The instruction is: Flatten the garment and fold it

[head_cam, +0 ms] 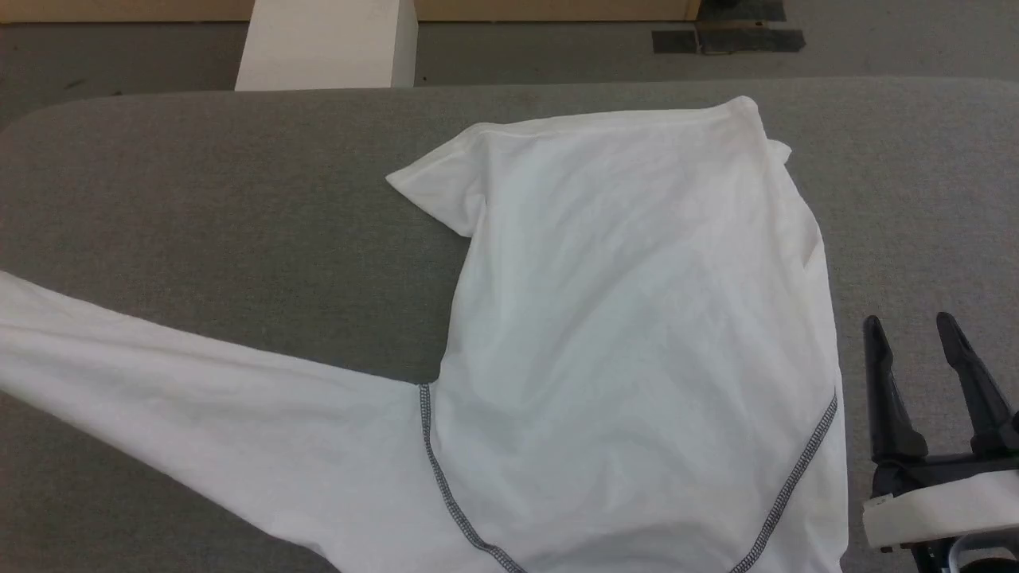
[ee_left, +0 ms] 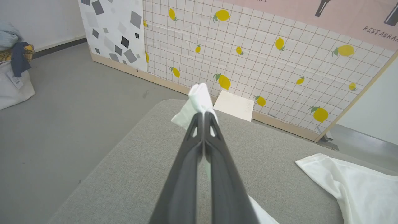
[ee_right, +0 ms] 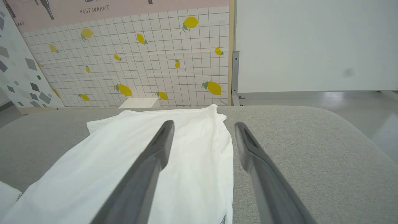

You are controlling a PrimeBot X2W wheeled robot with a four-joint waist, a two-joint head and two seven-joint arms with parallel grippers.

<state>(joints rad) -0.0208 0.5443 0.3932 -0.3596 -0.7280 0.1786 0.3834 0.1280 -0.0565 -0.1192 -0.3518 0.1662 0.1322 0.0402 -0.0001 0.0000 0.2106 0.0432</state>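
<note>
The white garment (head_cam: 629, 334) lies on the grey padded table (head_cam: 199, 207), its body in the middle and one long sleeve (head_cam: 159, 382) stretched out to the left edge of the head view. Dark contrast stitching (head_cam: 446, 485) runs along its near seams. My left gripper (ee_left: 203, 115) is shut on the end of that sleeve (ee_left: 199, 96), lifted above the table's left end. Just right of the garment's side edge, my right gripper (head_cam: 915, 334) stands open with nothing between its fingers; in the right wrist view it (ee_right: 203, 127) hovers over the garment's right edge (ee_right: 224, 149).
A white box (head_cam: 326, 44) stands on the floor beyond the table's far edge. A lemon-patterned tiled panel (ee_left: 264, 56) lines the back. A bag with clothes (ee_left: 12, 62) sits on the floor far left. Bare table lies to the right of the garment (head_cam: 915, 199).
</note>
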